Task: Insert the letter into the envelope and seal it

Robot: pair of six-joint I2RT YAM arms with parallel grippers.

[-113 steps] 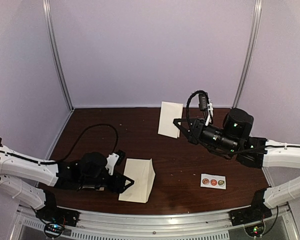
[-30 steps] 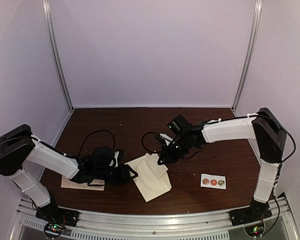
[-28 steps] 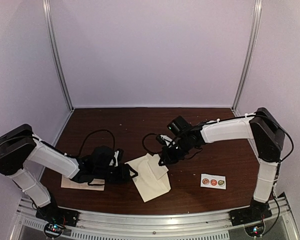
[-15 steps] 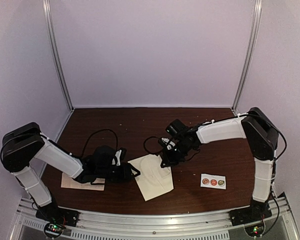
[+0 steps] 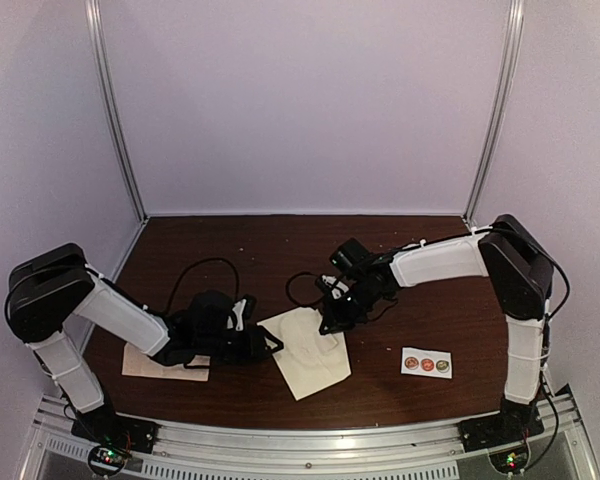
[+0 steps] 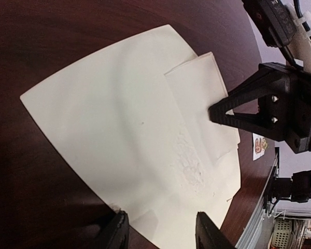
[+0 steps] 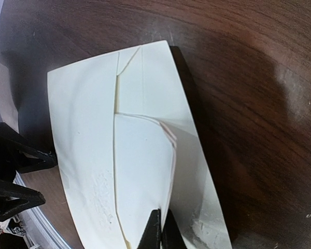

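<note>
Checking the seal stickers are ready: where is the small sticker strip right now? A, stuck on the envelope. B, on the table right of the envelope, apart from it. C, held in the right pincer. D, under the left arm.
B: the sticker strip lies flat on the table, off to the right of the envelope with bare wood between them.

envelope (image 5: 310, 362), letter (image 6: 194, 83): matt cream paper; table (image 5: 270, 250): glossy dark wood

Sticker strip (image 5: 426, 363), pinkish sheet (image 5: 140, 363), brown table (image 5: 280, 250).
</note>
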